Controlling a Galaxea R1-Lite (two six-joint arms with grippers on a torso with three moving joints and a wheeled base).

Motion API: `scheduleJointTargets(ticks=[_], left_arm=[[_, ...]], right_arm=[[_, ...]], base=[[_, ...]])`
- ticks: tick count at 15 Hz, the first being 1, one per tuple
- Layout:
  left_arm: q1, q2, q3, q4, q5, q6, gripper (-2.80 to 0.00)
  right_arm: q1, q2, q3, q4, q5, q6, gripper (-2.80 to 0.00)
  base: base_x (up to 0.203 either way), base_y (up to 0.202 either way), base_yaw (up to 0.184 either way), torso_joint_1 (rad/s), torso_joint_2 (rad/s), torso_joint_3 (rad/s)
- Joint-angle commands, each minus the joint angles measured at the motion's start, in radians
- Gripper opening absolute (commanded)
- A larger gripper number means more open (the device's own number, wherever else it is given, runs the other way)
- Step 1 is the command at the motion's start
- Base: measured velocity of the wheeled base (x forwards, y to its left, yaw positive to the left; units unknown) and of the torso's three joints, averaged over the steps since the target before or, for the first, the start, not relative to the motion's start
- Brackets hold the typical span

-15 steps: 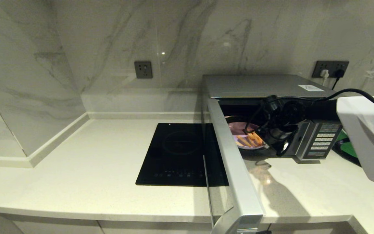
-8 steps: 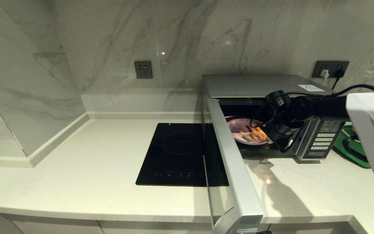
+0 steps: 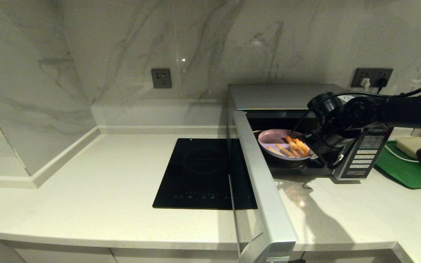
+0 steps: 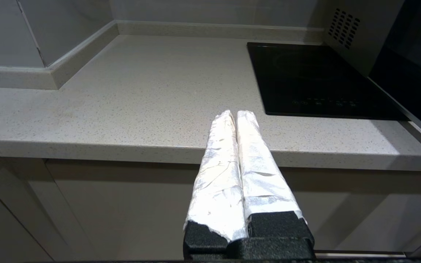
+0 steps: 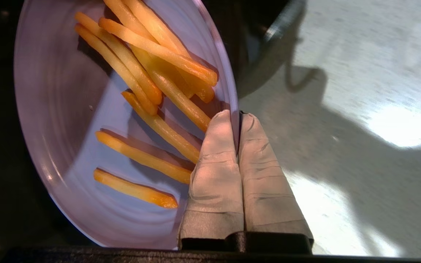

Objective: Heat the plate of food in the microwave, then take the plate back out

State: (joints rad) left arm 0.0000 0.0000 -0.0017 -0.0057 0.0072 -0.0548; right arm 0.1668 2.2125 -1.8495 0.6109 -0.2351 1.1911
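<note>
The silver microwave (image 3: 291, 95) stands at the back right of the counter, its door (image 3: 261, 190) swung wide toward me. A pale lilac plate of food (image 3: 276, 140) (image 5: 64, 120), holding orange-yellow sticks, hangs tilted in the microwave's mouth, lifted off the turntable. My right gripper (image 3: 311, 151) (image 5: 236, 114) is shut on the plate's near rim, one finger inside the rim and one outside. My left gripper (image 4: 235, 114) is shut on nothing and parked in front of the counter's edge, low on the left.
A flat black induction cooktop (image 3: 203, 173) lies left of the open door. A green tray (image 3: 404, 171) with a beige lidded box (image 3: 415, 144) sits right of the microwave. Two wall sockets (image 3: 161, 78) (image 3: 373, 77) are on the marble wall. Bare counter (image 3: 86, 190) spreads to the left.
My right gripper has risen and drawn back to the right with the plate, which has lifted higher in the microwave's mouth. The arm now uncovers the green tray and box.
</note>
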Motion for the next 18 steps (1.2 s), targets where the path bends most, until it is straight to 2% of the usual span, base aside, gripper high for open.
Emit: scheduleJointTargets(ticks=[1,7,13,15,18], left_arm=[[0.0,0.0,0.0,0.0,0.0,0.0,-2.8],[0.0,0.0,0.0,0.0,0.0,0.0,-2.8],[0.0,0.0,0.0,0.0,0.0,0.0,-2.8],[0.0,0.0,0.0,0.0,0.0,0.0,-2.8],[0.0,0.0,0.0,0.0,0.001,0.0,-2.8]], right_arm=[[-0.001,-0.086,0.11,0.001,-0.001,0.01,-2.8],[-0.009,-0.31,0.443,-0.101,-0.002,0.012,-2.8],[-0.078,-0.547,0.728,-0.19,0.005,-0.002,-2.8],[-0.154,-0.628,0.814,-0.194,0.025,-0.029,-2.8],[-0.347,-0.737,0.948,-0.24,0.109,-0.13,-2.8]], base=[[0.0,0.0,0.0,0.0,0.0,0.0],[0.0,0.0,0.0,0.0,0.0,0.0],[0.0,0.0,0.0,0.0,0.0,0.0],[0.0,0.0,0.0,0.0,0.0,0.0],[0.0,0.0,0.0,0.0,0.0,0.0]])
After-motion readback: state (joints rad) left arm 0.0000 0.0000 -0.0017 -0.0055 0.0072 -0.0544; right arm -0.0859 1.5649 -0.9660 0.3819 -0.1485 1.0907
